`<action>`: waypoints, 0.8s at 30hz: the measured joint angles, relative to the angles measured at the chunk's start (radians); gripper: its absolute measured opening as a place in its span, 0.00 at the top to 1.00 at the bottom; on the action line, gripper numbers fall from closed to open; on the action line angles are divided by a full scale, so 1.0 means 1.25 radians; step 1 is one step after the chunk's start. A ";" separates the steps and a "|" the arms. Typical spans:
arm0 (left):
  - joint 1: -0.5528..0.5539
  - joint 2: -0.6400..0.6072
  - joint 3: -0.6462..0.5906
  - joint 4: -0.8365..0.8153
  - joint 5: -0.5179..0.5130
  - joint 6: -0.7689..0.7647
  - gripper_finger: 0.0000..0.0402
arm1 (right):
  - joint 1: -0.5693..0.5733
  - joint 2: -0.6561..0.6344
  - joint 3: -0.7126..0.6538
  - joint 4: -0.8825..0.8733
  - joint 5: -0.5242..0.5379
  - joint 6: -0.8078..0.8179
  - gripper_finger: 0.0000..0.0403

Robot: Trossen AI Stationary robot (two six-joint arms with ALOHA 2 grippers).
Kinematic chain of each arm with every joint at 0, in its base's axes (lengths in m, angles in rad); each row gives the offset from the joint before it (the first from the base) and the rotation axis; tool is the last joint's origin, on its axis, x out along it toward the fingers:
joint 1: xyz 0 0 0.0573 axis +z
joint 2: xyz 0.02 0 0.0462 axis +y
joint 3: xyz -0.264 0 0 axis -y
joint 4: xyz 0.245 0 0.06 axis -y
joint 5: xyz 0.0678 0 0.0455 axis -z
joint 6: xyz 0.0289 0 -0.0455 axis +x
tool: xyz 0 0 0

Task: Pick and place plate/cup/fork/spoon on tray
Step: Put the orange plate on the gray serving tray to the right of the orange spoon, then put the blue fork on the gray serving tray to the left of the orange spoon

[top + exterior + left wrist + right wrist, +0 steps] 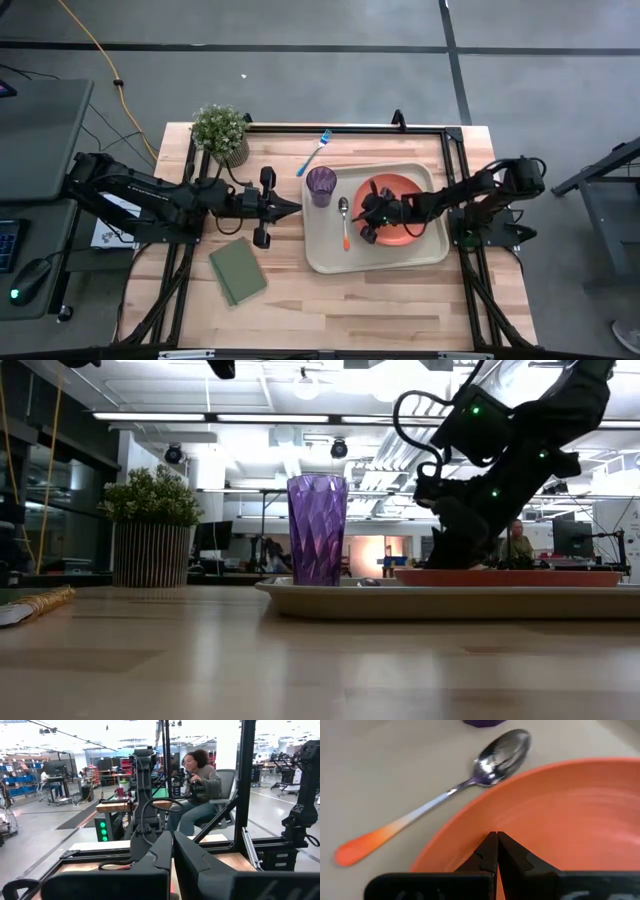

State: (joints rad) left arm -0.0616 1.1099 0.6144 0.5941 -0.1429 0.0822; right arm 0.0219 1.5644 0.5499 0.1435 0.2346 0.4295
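Observation:
The beige tray (322,255) lies on the table right of centre. On it sit the orange-red plate (408,232), the purple cup (321,185) standing upright at its far left corner, and the spoon (470,782) lying flat left of the plate. The blue-handled fork (314,152) lies on the table beyond the tray. My right gripper (496,836) is shut and slants down over the plate's left part, with nothing between its fingers. My left gripper (295,207) is shut and hovers level left of the tray, pointing at it. My right gripper's shut fingertips (490,845) slant down from the table's right side onto the plate's inner face just inside its left rim (465,837). I cannot tell whether they touch the plate. The plate lies flat on the tray.
A potted plant (222,130) stands at the table's far left, and a green pad (238,270) lies near the left arm. A black frame (345,128) runs along the table's far edge. A person (200,785) sits beyond the table.

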 joint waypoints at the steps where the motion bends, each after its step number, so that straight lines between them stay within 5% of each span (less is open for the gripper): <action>1: 0.000 0.000 0.000 0.000 0.000 0.000 1.00 | 0.007 0.000 0.000 0.001 0.000 0.005 1.00; 14: 0.000 0.000 0.000 -0.003 0.000 0.001 1.00 | 0.082 -0.015 -0.001 -0.003 0.039 0.015 1.00; 20: 0.033 0.001 0.022 -0.043 -0.112 0.019 0.99 | 0.090 -0.168 -0.002 -0.059 0.133 -0.048 1.00; 24: 0.146 0.012 0.132 -0.252 -0.165 -0.032 0.97 | 0.100 -0.302 -0.023 -0.091 0.167 -0.062 1.00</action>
State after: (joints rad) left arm 0.1204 1.1246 0.7791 0.2795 -0.3485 0.0428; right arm 0.1470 1.1866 0.5210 0.0298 0.4432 0.3523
